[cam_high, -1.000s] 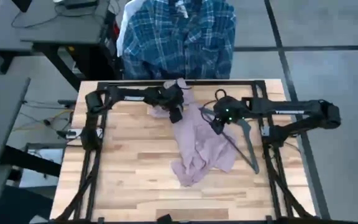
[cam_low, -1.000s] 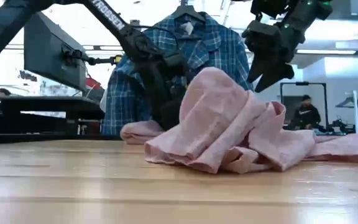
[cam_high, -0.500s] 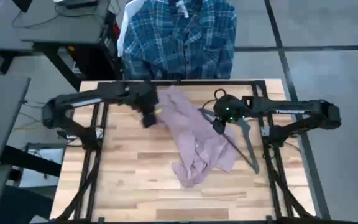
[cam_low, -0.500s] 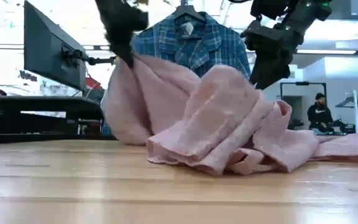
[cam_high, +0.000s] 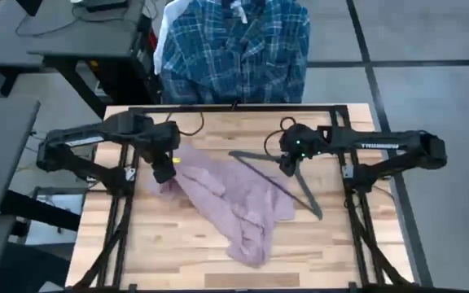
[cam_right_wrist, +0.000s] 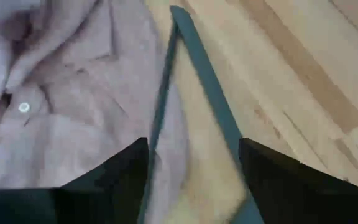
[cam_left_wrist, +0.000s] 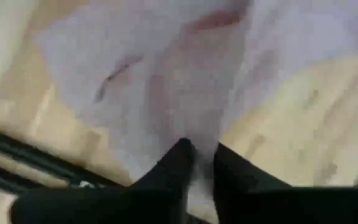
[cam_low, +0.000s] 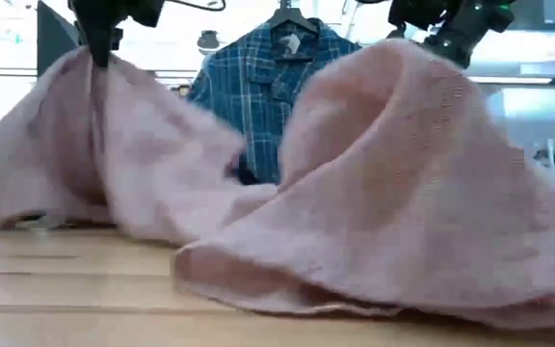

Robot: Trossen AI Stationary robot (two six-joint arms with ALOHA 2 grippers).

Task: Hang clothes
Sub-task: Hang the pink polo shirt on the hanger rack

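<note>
Dragged leftward since a moment ago, the pink shirt (cam_high: 234, 199) sprawls mid-table, one edge clamped in the left gripper (cam_high: 163, 169). Right gripper (cam_high: 287, 163), fingers spread, hovers over the hanger (cam_high: 287, 183), seemingly not touching it. Plaid shirt (cam_high: 234, 49) hangs behind.
</note>
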